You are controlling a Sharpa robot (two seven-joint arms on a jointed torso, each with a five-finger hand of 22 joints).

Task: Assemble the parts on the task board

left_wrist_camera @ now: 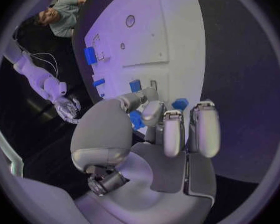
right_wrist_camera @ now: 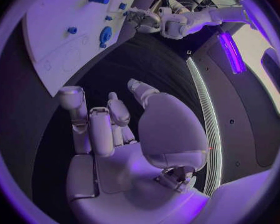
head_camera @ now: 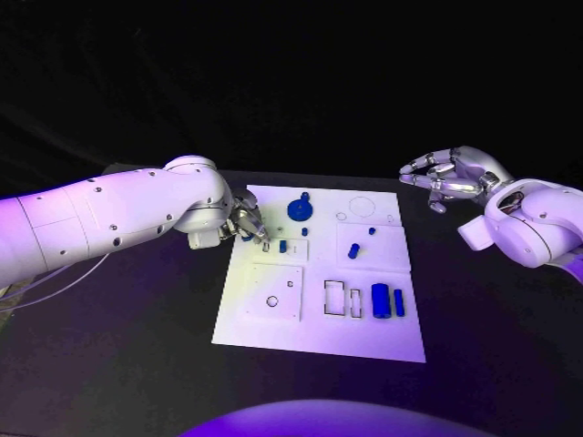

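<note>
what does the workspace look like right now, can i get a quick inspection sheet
surface: black table, bare around the board
job's things: white task board lying flat mid-table; blue parts on it, among them a round disc near the far edge, two upright blocks near the right side, and small pieces by the left hand
clutter: nothing seen
hands: left hand at the board's left edge, fingers down among the small blue pieces; grip cannot be told. right hand raised off the board's far right corner, fingers apart, holding nothing
cables: thin pale cables hanging under the left arm
surroundings: dark backdrop behind the table
</note>
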